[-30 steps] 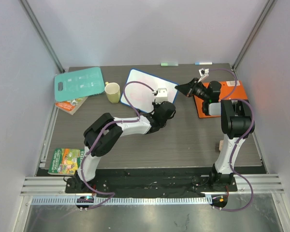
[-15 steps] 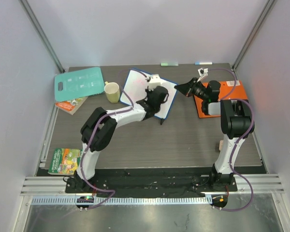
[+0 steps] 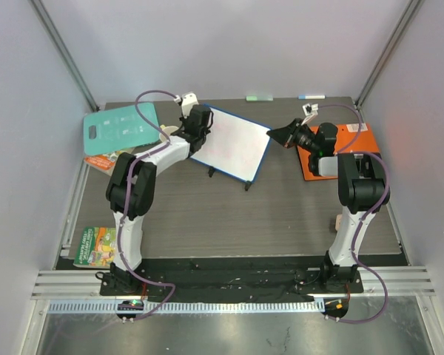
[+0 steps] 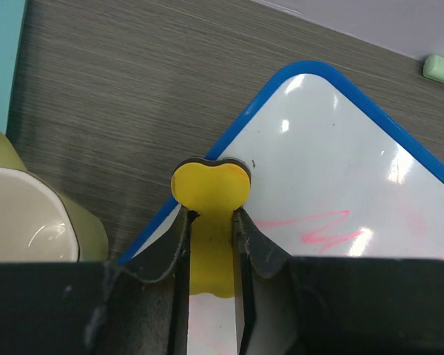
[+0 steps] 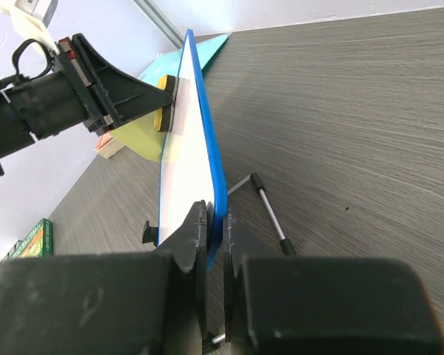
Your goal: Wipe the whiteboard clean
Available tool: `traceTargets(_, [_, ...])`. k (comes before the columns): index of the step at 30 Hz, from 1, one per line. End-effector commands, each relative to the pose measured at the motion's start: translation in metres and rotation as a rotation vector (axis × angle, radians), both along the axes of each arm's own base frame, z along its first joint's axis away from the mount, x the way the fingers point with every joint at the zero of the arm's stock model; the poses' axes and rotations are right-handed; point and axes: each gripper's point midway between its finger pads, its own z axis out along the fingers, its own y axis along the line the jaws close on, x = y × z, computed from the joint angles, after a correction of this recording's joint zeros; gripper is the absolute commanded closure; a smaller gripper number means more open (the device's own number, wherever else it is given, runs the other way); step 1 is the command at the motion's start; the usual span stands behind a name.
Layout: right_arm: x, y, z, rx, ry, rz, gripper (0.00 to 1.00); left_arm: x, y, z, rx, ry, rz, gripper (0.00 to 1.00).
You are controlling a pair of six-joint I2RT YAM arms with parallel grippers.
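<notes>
My right jaws are clamped on the blue rim of the whiteboard [image 5: 179, 170] at the bottom centre of the right wrist view, holding it tilted above the surface [image 5: 340, 111]. It looks light, stiff and glossy, so I judge the rim the surest hold; the face would slip. Farther off, at the board's corner in the upper left of the overhead view, my left jaws are closed on a yellow eraser [image 4: 209, 185] pressed to the face. A red scribble [image 4: 311, 225] is not yet wiped.
</notes>
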Motion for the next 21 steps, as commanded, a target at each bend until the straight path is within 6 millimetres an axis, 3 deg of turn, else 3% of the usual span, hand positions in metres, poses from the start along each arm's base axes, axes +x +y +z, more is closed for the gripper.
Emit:
traceTargets(1, [-0.013, 0.016, 0.029, -0.068, -0.189, 0.107, 0.99, 0.006, -0.006, -0.016, -0.003, 0.064, -0.063, 1.0])
traceTargets(6, [-0.012, 0.015, 0.03, -0.067, -0.188, 0.106, 0.98, 0.009, -0.062, -0.008, -0.004, 0.05, -0.27, 1.0])
traceTargets(7, [-0.013, 0.016, 0.03, -0.066, -0.186, 0.109, 0.98, 0.004, -0.087, 0.001, 0.007, 0.035, -0.318, 1.0])
traceTargets(9, [-0.012, 0.015, 0.03, -0.066, -0.186, 0.106, 0.98, -0.004, -0.114, 0.002, 0.029, 0.032, -0.39, 1.0])
traceTargets(10, [-0.013, 0.016, 0.031, -0.066, -0.188, 0.107, 0.98, -0.014, -0.133, -0.01, 0.062, 0.055, -0.448, 1.0])
traceTargets(11, [-0.013, 0.016, 0.029, -0.066, -0.185, 0.107, 0.99, -0.016, -0.151, -0.001, 0.06, 0.038, -0.49, 1.0])
traceTargets(14, [-0.013, 0.016, 0.031, -0.066, -0.188, 0.109, 0.99, -0.031, -0.186, -0.007, 0.081, 0.04, -0.58, 1.0])
traceTargets(17, [-0.013, 0.016, 0.03, -0.066, -0.188, 0.109, 0.99, -0.033, -0.191, -0.014, 0.121, 0.045, -0.582, 1.0])
traceTargets(20, [-0.013, 0.016, 0.03, -0.067, -0.189, 0.109, 0.99, -0.017, -0.17, -0.017, 0.145, 0.055, -0.512, 1.0])
traceTargets(21, [-0.013, 0.016, 0.03, -0.066, -0.188, 0.11, 0.99, -0.008, -0.155, -0.016, 0.141, 0.062, -0.481, 1.0])
